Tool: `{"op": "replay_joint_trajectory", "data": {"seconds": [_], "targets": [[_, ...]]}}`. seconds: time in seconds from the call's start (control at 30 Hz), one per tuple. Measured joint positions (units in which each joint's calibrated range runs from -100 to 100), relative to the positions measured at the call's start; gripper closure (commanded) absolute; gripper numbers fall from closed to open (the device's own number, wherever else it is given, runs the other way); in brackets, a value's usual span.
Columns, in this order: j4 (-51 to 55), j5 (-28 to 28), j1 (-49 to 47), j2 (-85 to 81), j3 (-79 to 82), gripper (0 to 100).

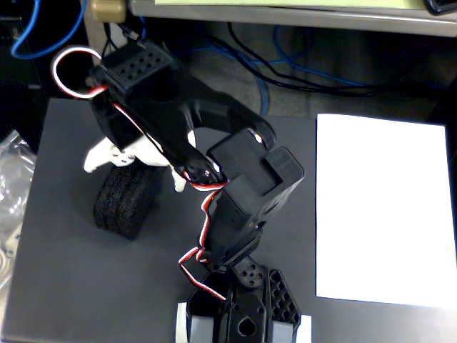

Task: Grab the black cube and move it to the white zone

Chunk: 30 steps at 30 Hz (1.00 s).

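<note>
In the fixed view, which looks down from above, the black cube (126,202) sits on the dark grey mat (64,279) in the left half, its rough, grooved foam showing below the arm's forward end. The pincer (132,163) hangs right over the block's upper edge — its white fingers (100,157) reach out on the left, with another white tip showing at the right near the arm's black link, and the block lies between and just beneath them. The fingers look spread to either side of the block's top, yet whether they actually press on the foam cannot be told from this angle, since the arm covers the contact. The black arm (246,193) bends back from there across the middle of the mat to its base (243,314) at the bottom edge, with red-and-white wires (203,214) looping along it. The white zone (385,207) — a plain sheet — lies on the right side of the tabletop, well apart from the block and the pincer, with the arm's elbow between them. Crinkled clear plastic (11,186) shows at the far left, and blue cables (285,64) run along the top.
</note>
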Motion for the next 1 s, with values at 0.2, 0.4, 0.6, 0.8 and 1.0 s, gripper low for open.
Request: {"op": "replay_joint_trajectory", "data": {"seconds": [0.2,0.4,0.6,0.8,1.0], "targets": [[-1.54,0.00,0.00,0.00,1.19,50],[-1.63,0.00,0.00,0.00,1.19,64],[-2.40,0.00,0.00,0.00,1.19,81],[-3.94,-0.31,0.00,0.00,1.19,97],[-3.94,-1.94,0.00,0.00,1.19,99]]}}
